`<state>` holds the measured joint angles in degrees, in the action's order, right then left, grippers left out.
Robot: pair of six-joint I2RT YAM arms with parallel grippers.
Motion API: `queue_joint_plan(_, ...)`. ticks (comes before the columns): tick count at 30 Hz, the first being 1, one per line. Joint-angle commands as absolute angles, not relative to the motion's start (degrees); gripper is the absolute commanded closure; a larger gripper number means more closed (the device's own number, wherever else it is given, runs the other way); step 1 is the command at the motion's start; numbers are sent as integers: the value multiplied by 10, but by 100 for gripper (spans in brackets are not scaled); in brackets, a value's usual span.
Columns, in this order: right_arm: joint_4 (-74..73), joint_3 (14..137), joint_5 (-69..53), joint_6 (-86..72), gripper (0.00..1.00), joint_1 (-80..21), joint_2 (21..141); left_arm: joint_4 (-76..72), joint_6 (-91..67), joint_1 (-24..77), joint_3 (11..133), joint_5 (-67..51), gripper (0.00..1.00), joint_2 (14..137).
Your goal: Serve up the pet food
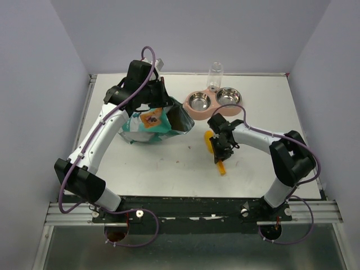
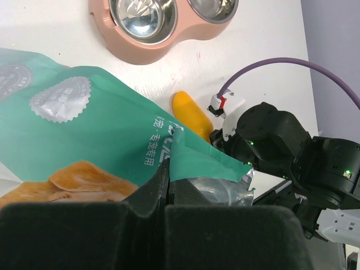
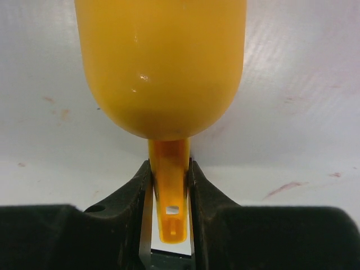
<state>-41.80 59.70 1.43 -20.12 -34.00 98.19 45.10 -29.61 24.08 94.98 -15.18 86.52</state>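
- My left claw (image 2: 169, 185) is clamped together on the torn top edge of the teal bag (image 2: 84, 129), pinching the foil lip at the bag's open mouth.
- The bag is held up by its top edge over the white surface (image 1: 169, 169), at about 10 o'clock from the middle, with its mouth facing 3 o'clock.
- My right claw (image 3: 169, 174) is closed on the flat handle of the orange scoop (image 3: 160, 62), one pad pressed to each side.
- The scoop rests low over the surface at 3 o'clock from the bag, with its cup toward 11 o'clock and its handle toward 5 o'clock.
- The pink double feeder (image 1: 194, 112) sits at 12 o'clock from the scoop, holding two steel bowls, with a clear bottle (image 1: 215, 76) standing at its far rim.
- The pet food is hidden in every view; I cannot tell where it lies.
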Motion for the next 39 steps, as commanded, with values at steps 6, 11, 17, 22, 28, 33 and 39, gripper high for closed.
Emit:
queue_joint_plan(6, -357, 590, -333, -215, 99, -287, 949, 443, -293, 232, 940, -156, 100, 847)
queue_joint_plan(11, -280, 556, -538, -229, 98, -256, 960, 441, -292, 232, 937, -158, 100, 844)
queue_joint_plan(17, -195, 493, -580, -233, 95, -226, 1019, 439, -293, 230, 934, -163, 100, 842)
queue_joint_plan(22, -155, 472, -542, -239, 84, -206, 1047, 436, -294, 230, 933, -165, 100, 840)
queue_joint_plan(28, -156, 454, -412, -255, 62, -203, 1021, 433, -294, 229, 931, -169, 100, 839)
queue_joint_plan(33, -142, 436, -351, -265, 47, -197, 1000, 431, -297, 227, 925, -172, 100, 838)
queue_joint_plan(39, -265, 492, -230, -281, 32, -198, 937, 433, -297, 224, 921, -171, 100, 831)
